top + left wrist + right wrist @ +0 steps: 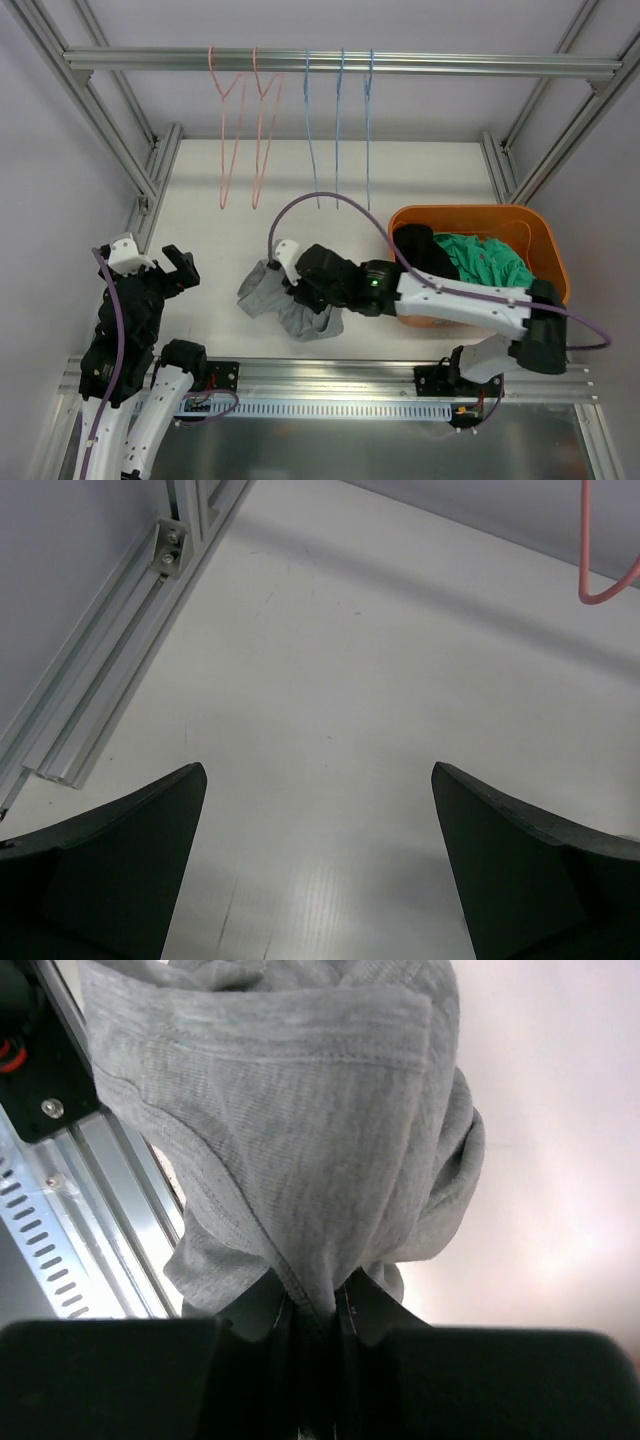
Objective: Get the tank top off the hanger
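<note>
A grey tank top is bunched up over the white table near its front edge, off any hanger. My right gripper is shut on it; in the right wrist view the grey fabric is pinched between the black fingers and hangs in folds. Two pink hangers and three blue hangers hang bare on the top rail. My left gripper is open and empty at the left side of the table; its left wrist view shows bare table between the fingertips.
An orange basket at the right holds green and black clothes. Aluminium frame posts run along the table's left and right sides. The bottom of a pink hanger shows in the left wrist view.
</note>
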Motion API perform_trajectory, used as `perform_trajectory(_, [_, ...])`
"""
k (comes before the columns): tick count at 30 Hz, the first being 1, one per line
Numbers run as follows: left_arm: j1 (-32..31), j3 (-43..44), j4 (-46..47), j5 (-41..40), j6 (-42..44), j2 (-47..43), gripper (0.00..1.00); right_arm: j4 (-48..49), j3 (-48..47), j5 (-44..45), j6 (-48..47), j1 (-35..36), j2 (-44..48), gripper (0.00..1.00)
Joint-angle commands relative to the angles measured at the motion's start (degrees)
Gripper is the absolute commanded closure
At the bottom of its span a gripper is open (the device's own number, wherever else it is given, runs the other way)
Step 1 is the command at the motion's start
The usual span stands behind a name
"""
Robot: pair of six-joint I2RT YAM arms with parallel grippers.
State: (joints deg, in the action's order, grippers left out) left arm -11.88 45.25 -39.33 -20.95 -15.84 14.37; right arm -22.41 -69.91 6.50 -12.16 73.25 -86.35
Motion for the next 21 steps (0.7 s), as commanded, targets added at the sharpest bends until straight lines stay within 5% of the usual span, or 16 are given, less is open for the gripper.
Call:
perform_trajectory(1, [0.54,-0.43,1.54,-1.9,-0.07,-0.13,0.01,-9.39,-1.28,8.87,2.58,-0.56,9.51,1.0])
perform_trajectory(12, [0.54,-0.52,2.07,-0.32,0.1,-0.4,0.01,-34.62,-8.92,27.94,9.18,-11.89,38.25,1.0])
perform_trajectory(16, [0.54,-0.52,2.33,1.52,0.37,-0.05,0.01,-36.29,-8.93,29.01,5.41,-29.71,38.28,1.0])
perform_trajectory(21, [0.54,-0.52,2.77,3.28,0.72,1.36,0.01,-32.44,-6.83,16.62,4.34,-58.01,32.29,1.0])
